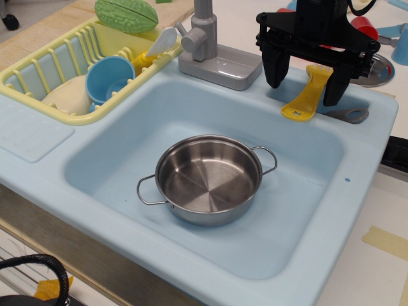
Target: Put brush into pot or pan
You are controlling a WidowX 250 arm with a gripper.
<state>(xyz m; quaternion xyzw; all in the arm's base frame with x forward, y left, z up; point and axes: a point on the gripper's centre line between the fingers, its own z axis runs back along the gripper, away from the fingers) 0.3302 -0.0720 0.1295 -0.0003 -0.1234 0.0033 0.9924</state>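
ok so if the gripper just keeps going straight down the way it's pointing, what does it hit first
Most likely the brush. The gripper points down with its jaws open either side of the yellow handle, over the small side compartment. Depth is uncertain from this single view.

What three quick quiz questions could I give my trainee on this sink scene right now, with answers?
1. True or false: the brush already lies inside the pan.
2. Which colour is the cup in the yellow drying rack: A red, B blue, C green?
3. Fill in: the gripper hangs open, one finger on each side of the ____.

Key
1. False. The brush rests on the small side compartment's edge, and the pan in the sink basin holds nothing.
2. B, blue.
3. Brush. The jaws straddle it, not closed on it.
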